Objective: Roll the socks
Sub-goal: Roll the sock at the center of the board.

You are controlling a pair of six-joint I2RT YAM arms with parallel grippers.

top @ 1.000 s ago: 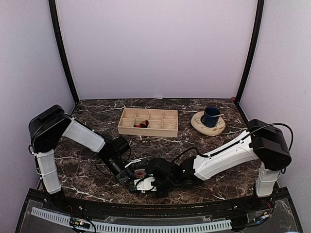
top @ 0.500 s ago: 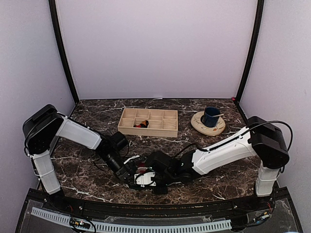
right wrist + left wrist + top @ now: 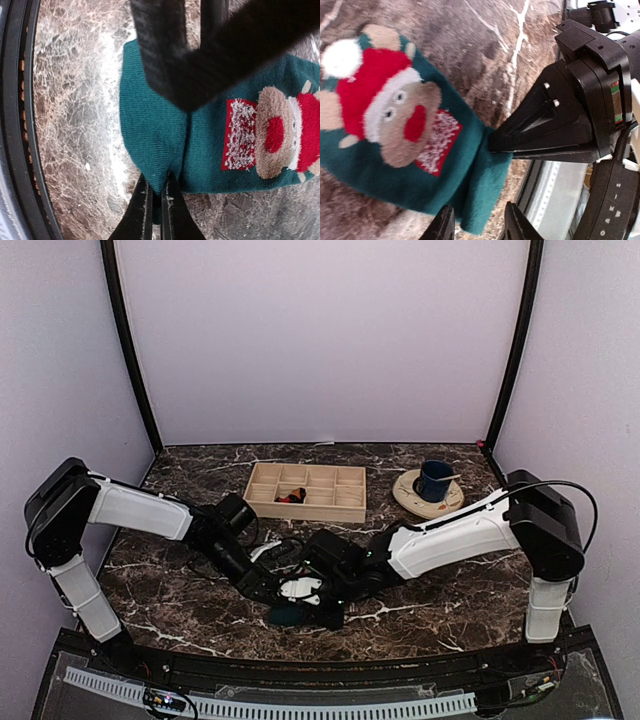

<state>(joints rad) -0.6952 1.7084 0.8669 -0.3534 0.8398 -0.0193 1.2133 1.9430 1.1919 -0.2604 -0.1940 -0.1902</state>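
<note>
Both arms meet at the near middle of the marble table (image 3: 180, 610), right over the teal sock (image 3: 410, 150). It lies there close to the near edge, Santa face up, mostly flat.

Right gripper (image 3: 156, 189): fingers pressed together, pinching a raised fold of the teal sock at its plain end. Left gripper (image 3: 480, 216): fingers spread, with the sock's corner lying loose between them and not clamped.

Progress, as a judgement:
- Early for this sock. One end looks bunched or turned over at the pinch, but there is no real roll and the Santa half is fully laid out.
- Left to do: roll it up along its length and tuck it.
- A small dark-and-orange bundle (image 3: 292, 497) sits in a left compartment of the wooden tray (image 3: 305, 510) at the far middle. It is probably the argyle sock, maybe already rolled, but too small to tell.

A blue cup (image 3: 435, 480) on a plate (image 3: 415, 502) stands far right, well apart from the work.

Writing:
- No readable lettering shows on the black camera housing (image 3: 618, 200) at the right arm's wrist.
- The sock's red patch with white flecks carries nothing legible, and no brand shows anywhere
</note>
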